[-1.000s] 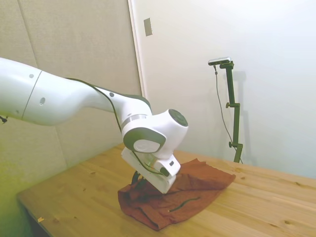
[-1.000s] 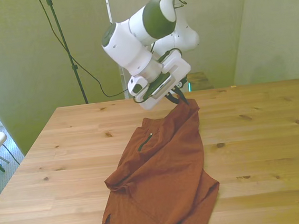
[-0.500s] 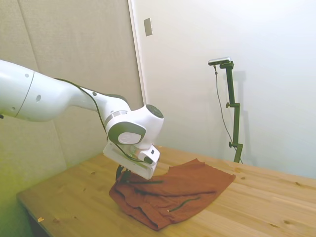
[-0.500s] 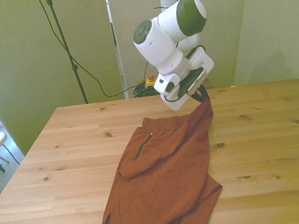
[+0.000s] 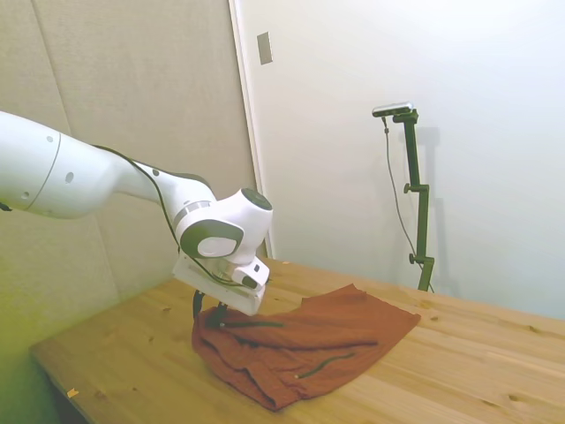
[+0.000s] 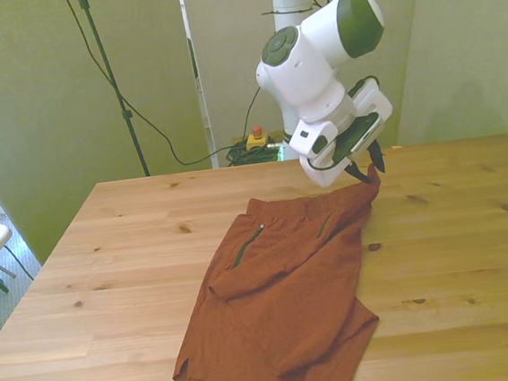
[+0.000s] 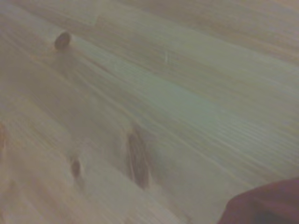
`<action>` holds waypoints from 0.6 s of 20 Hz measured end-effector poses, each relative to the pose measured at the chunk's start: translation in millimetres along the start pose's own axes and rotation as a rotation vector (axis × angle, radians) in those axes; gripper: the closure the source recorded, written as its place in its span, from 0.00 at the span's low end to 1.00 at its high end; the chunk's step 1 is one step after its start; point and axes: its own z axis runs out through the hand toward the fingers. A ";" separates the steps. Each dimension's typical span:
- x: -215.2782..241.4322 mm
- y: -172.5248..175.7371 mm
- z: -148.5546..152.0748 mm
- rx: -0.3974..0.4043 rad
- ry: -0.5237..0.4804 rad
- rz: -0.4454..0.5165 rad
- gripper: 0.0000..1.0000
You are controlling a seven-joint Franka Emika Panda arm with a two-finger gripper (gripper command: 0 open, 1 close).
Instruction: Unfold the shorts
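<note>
The gripper (image 6: 368, 172) pinches one corner of the shorts (image 6: 281, 287), which lie on the table (image 6: 116, 258); the thin pinch can slip if the cloth drags, leaving them folded

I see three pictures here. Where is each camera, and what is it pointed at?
Side view: off one side of the table, looking across it; shows the white arm and its gripper at the shorts.
Front view: across the table, facing the robot; shows arm, gripper, shorts.
Wrist view: on the wrist, close to the wood; only a blurred red cloth corner, nothing of the robot.
Side and front views share arm and shorts.
</note>
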 end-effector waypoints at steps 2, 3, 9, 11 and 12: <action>-8.2 -15.4 -8.3 0.015 0.026 0.017 0.00; -11.0 -19.7 -13.1 0.021 0.046 0.034 0.00; 20.2 16.3 -59.3 -0.013 0.290 0.226 0.00; 40.7 49.3 -91.7 -0.027 0.361 0.312 0.00; 51.8 68.2 -109.5 -0.031 0.395 0.359 0.00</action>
